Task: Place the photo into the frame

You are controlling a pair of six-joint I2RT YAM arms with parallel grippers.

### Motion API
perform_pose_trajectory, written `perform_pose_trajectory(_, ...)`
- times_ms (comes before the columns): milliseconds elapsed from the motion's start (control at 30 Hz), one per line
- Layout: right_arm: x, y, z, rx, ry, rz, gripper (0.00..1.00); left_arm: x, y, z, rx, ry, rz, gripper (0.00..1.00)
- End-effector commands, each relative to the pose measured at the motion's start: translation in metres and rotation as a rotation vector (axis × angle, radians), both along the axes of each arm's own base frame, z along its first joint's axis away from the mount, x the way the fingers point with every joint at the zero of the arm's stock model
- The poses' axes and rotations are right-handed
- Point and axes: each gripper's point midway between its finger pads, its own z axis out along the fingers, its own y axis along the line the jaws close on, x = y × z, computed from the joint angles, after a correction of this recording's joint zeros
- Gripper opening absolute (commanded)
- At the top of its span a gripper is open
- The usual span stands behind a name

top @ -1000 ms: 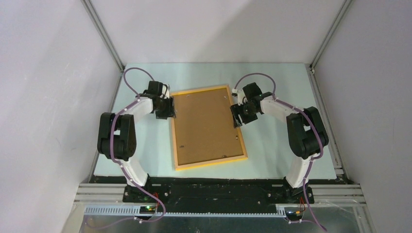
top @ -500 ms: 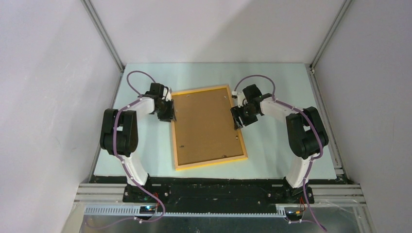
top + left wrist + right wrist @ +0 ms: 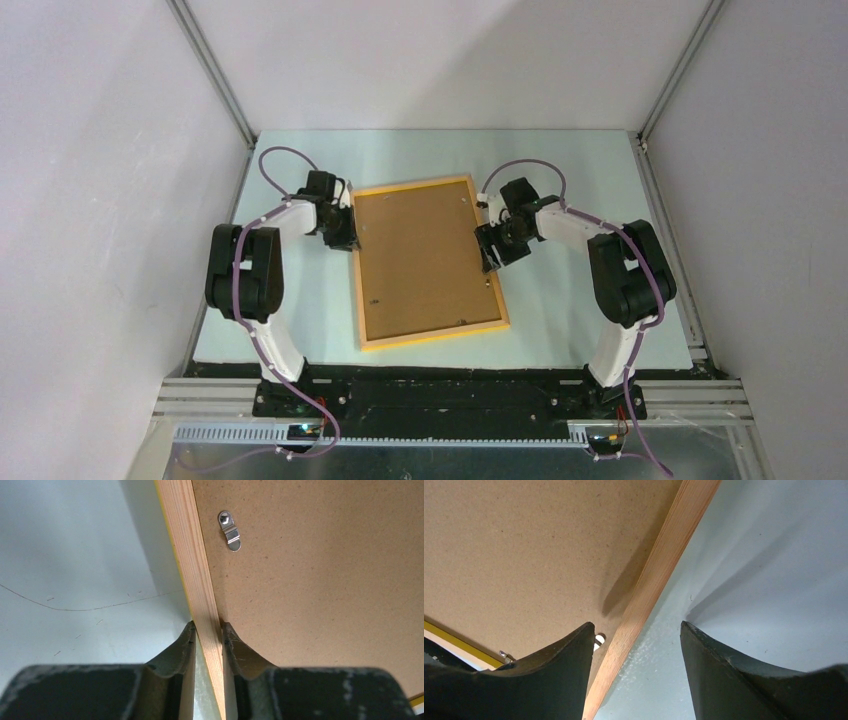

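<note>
Left wrist: left pincer (image 3: pixel 208 625) tight on the frame (image 3: pixel 192 555), metal clip (image 3: pixel 229 531) nearby; right pincer (image 3: pixel 637 625) spread astride it.

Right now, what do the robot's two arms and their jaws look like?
The left arm and right arm match: white curved links between bulky black joint housings. A thin purple cable runs along each, looping free near the wrist. The jaws are dark, tapering, curved blades; the left pair looks scuffed grey.

On table (image 3: pixel 560 170): frame (image 3: pixel 432 336), back upward, backing board (image 3: pixel 420 255) within. Left rail between fingers of left claw (image 3: pixel 207 630); right rail straddled by right claw (image 3: pixel 639 630). Clip (image 3: pixel 230 530) on board beside left rail.
</note>
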Motion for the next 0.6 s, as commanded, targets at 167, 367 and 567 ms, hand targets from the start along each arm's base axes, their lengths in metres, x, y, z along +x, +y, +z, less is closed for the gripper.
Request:
perform_pose_trajectory(167, -0.019, -0.001, 0.008, 0.013, -0.005, 0.055, 0.68, 0.001, -0.012, 0.008, -0.051, -0.022, -0.027, 0.0)
perform_pose_trajectory(367, -0.026, 0.005, 0.004, 0.006, 0.003, 0.082, 0.68, 0.0, -0.013, 0.007, -0.057, -0.023, -0.028, 0.0)
perform_pose_trajectory(567, -0.026, 0.008, -0.004, -0.023, 0.001, 0.089, 0.67, 0.001, -0.015, 0.008, -0.066, -0.025, -0.031, 0.0)
